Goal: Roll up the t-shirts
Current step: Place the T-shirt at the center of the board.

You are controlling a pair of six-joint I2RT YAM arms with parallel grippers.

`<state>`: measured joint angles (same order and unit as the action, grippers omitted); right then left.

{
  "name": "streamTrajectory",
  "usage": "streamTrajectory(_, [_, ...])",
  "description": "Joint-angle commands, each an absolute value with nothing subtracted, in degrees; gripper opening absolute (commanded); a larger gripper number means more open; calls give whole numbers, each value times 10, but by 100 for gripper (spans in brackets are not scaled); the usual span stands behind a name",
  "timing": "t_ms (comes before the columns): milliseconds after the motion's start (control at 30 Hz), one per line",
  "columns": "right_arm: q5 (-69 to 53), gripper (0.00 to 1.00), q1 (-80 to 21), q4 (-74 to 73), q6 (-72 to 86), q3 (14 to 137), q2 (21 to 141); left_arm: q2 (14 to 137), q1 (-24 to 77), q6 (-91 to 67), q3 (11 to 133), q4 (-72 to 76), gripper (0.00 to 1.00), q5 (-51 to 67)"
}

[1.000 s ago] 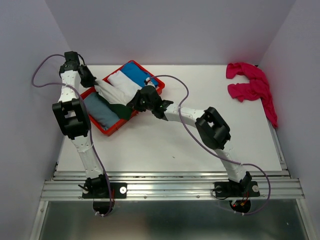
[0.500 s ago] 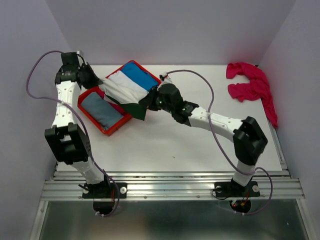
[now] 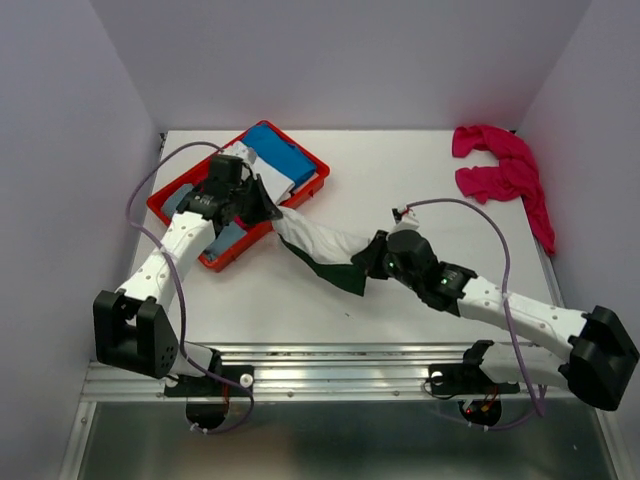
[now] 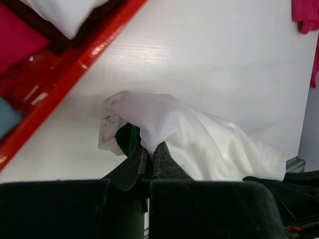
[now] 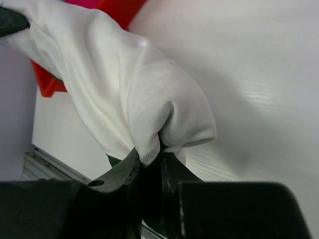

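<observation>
A cream-white t-shirt (image 3: 318, 243) with dark green trim is stretched between my two grippers, over the table just in front of the red tray (image 3: 152, 204). My left gripper (image 3: 270, 208) is shut on its far end beside the tray's rim. My right gripper (image 3: 368, 262) is shut on its near end. In the left wrist view the left gripper (image 4: 149, 147) pinches a bunch of the white t-shirt (image 4: 194, 132). In the right wrist view the right gripper (image 5: 155, 152) pinches a fold of the t-shirt (image 5: 129, 84). Magenta-pink t-shirts (image 3: 502, 172) lie crumpled at the far right.
The red tray holds a folded blue cloth (image 3: 280, 150) and a grey-blue one (image 3: 226, 236), partly under my left arm. Its rim (image 4: 75, 64) runs diagonally in the left wrist view, with pink cloth (image 4: 15, 40) inside. Grey walls close in left, right and behind.
Both arms have carried the cream-white t-shirt out of the tray, toward the near right. It now hangs stretched between them over the table. The right arm has swung up and to the right.
</observation>
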<state>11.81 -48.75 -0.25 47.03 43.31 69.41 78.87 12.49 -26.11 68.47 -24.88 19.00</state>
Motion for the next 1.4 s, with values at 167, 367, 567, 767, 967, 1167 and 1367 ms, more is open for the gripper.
streamTrajectory(167, [229,1,-487,-133,496,313,546,797,284,-358,592,-113,0,158])
streamTrajectory(367, [260,1,-481,-202,529,264,512,826,321,-373,554,-70,0,155])
streamTrajectory(567, [280,39,-470,-244,550,266,524,842,339,-364,556,-72,1,171])
streamTrajectory(767, [279,66,-470,-288,542,301,509,832,349,-361,541,-92,10,178])
streamTrajectory(967, [279,81,-470,-331,519,351,499,780,356,-364,490,-115,45,195])
streamTrajectory(1167, [282,81,-470,-342,505,396,505,751,362,-370,408,-127,57,192])
streamTrajectory(1367, [273,73,-470,-335,470,445,552,726,361,-366,429,-159,52,156])
